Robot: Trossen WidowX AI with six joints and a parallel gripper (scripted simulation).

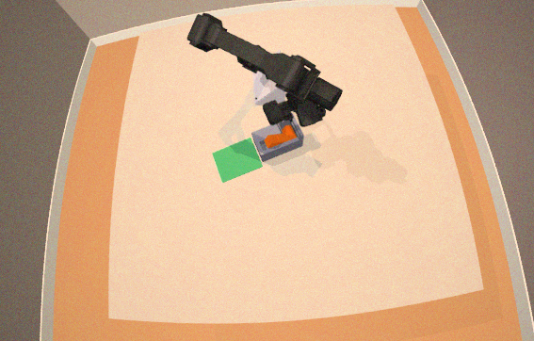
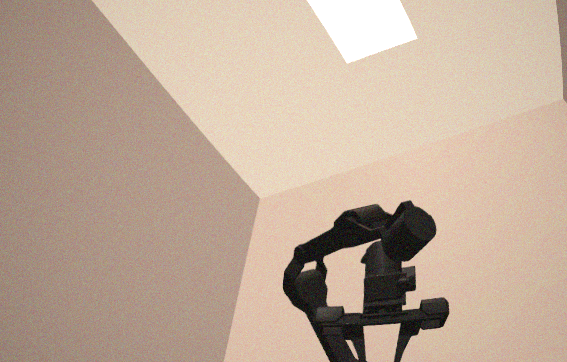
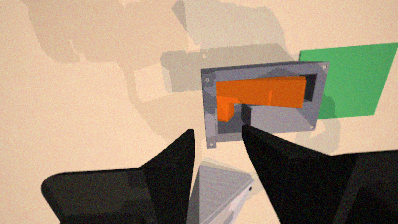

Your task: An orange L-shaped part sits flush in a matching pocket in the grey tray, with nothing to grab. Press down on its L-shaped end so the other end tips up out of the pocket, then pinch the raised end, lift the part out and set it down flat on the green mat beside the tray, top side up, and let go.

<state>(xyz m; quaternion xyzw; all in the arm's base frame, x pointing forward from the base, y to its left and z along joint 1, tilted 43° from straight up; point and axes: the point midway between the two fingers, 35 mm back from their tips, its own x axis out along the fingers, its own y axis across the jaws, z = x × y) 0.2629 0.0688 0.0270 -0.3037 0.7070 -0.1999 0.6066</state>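
Note:
The orange L-shaped part (image 1: 280,136) (image 3: 260,91) lies in the grey tray (image 1: 281,153) (image 3: 321,95). Its L-shaped end is at the side away from the mat. Its plain end looks higher than the L-shaped end; the exact tilt is hard to tell. A dark pocket gap shows beyond the plain end. The green mat (image 1: 236,162) (image 3: 354,82) is empty beside the tray, on the plain end's side. My gripper (image 3: 217,132) is partly open and empty, above and beside the tray. In the exterior view its fingertips are cut off by the lower edge.
A pale grey angular piece (image 1: 266,89) (image 3: 220,192) stands behind the tray, partly under the arm. The arm (image 1: 258,54) (image 2: 384,285) reaches over from the back. Shadows fall across the tray, the mat and the surface around them.

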